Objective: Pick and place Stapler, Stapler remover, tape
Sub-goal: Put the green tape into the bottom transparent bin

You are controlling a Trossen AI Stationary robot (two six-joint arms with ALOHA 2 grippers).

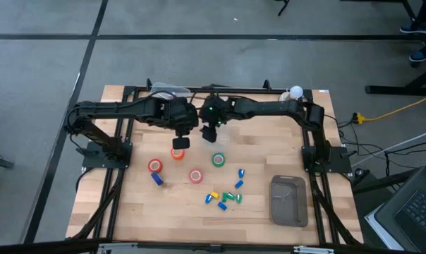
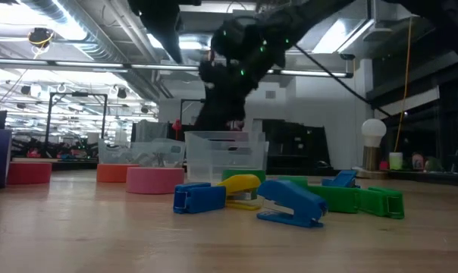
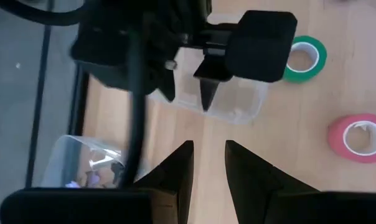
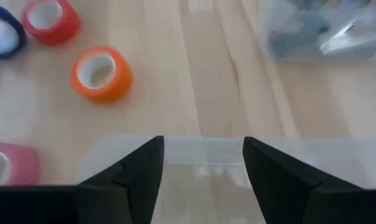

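Observation:
Ring rolls of tape lie flat on the wooden table: orange (image 1: 178, 152), red (image 1: 155, 166), pink (image 1: 196, 176) and green (image 1: 218, 159). Small blue, yellow and green staplers and similar pieces (image 1: 223, 196) lie scattered nearer the front; which is the stapler remover I cannot tell. My left gripper (image 3: 208, 146) hovers nearly closed above bare wood near the orange roll, nothing between its fingers. My right gripper (image 4: 203, 140) is open, its fingers standing over an empty clear plastic box (image 3: 238, 102) at the table's far middle. My right gripper's fingers (image 4: 144, 168) point slanting down over the clear box's left rim. I cannot tell whether they touch it. The box stands on the table.
A second clear container (image 3: 88, 165) with loose items in it stands at the far edge, left of the box. A grey tray (image 1: 288, 200) lies at the front right. A dark blue roll (image 1: 157, 179) sits by the red tape. A lamp (image 1: 295, 92) stands at the far right.

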